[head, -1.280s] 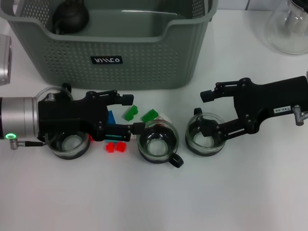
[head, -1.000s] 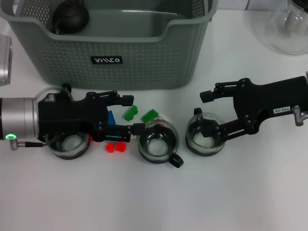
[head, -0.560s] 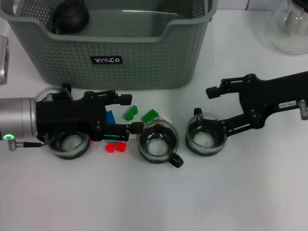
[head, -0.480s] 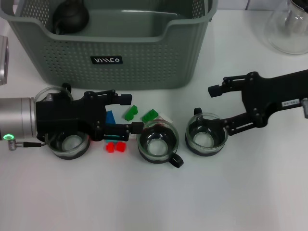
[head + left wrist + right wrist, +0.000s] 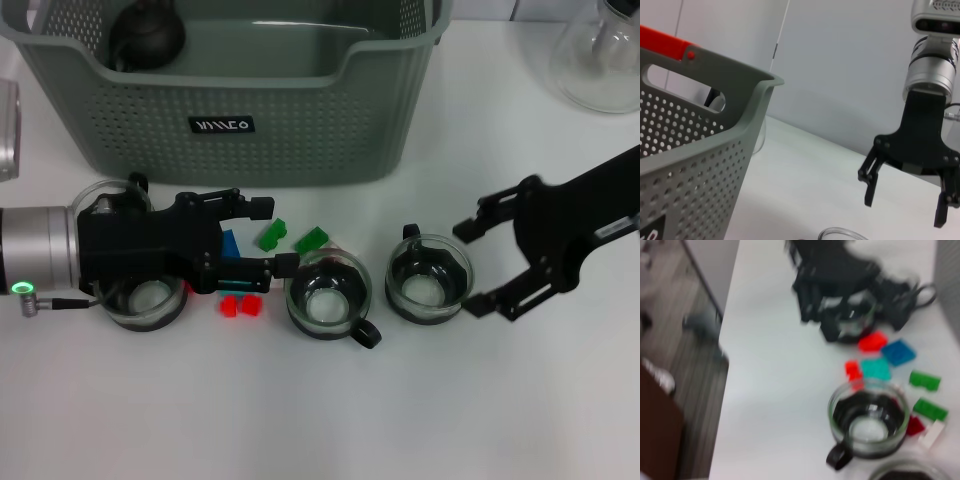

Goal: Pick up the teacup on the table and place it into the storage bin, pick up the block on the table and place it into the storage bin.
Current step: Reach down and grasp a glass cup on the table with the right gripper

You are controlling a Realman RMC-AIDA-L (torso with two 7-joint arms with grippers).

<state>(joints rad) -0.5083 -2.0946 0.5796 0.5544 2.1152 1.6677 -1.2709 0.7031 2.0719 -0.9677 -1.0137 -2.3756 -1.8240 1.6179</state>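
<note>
The right black gripper [image 5: 492, 266] has slid away to the right of the frame, jaws wide apart and holding nothing. It has moved away from the right-hand clear glass teacup [image 5: 428, 281], which sits on the white table [image 5: 320, 420] below the big grey-green storage bin [image 5: 300, 120]. So that cup is not picked up yet. The left black gripper [image 5: 268, 236] stays open by the small coloured blocks [image 5: 290, 238]

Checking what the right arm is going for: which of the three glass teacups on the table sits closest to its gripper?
The rightmost clear glass teacup, beside the open right gripper; the middle teacup and the one under the left gripper lie farther left.
</note>
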